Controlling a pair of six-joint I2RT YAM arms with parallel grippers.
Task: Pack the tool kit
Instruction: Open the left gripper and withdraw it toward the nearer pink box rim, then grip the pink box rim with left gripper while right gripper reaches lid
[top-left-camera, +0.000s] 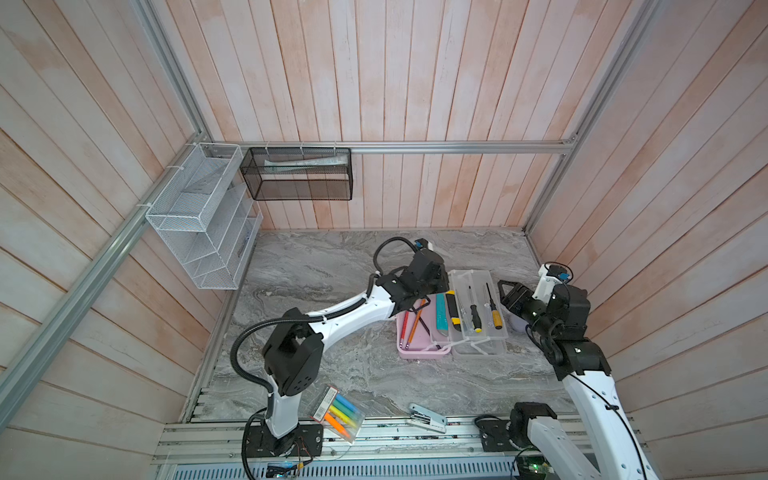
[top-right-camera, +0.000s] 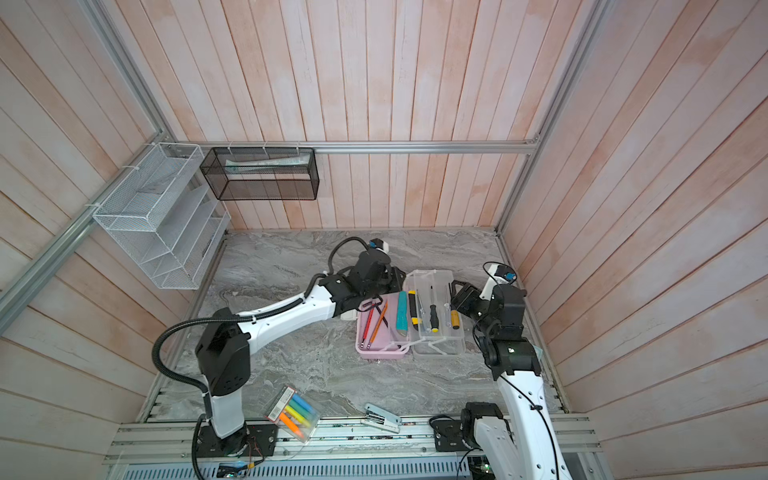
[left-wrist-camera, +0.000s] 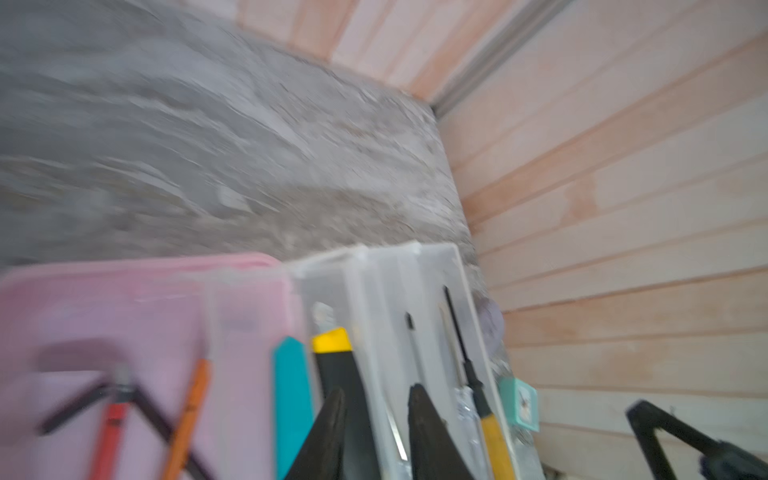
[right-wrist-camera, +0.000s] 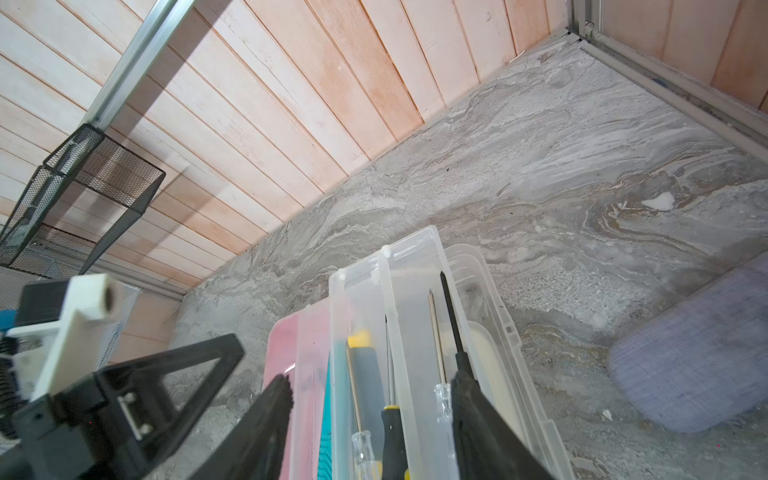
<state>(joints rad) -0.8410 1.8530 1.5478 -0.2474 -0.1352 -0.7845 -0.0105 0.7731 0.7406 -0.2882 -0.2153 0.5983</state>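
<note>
Tool kit (top-left-camera: 419, 347): open, right of mid-table. The clear inner tray (top-left-camera: 465, 279) of screwdrivers (top-left-camera: 475, 311) lies along its right side. Left gripper (left-wrist-camera: 377, 392) is slightly parted and right gripper (right-wrist-camera: 370, 378) spread wide, both empty, over the kit. Step: loading looks nearly done. Next move probably calls for seating the tray and shutting the lid.

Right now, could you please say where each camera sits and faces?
Both top views: high in front, looking down on the grey marbled table; left arm, right arm show.
Left wrist: on its arm, facing the pale pink plastic box; left gripper shows.
Right wrist: on its arm, facing the clear plastic tray; right gripper shows.
Shared: box, tray.
</note>
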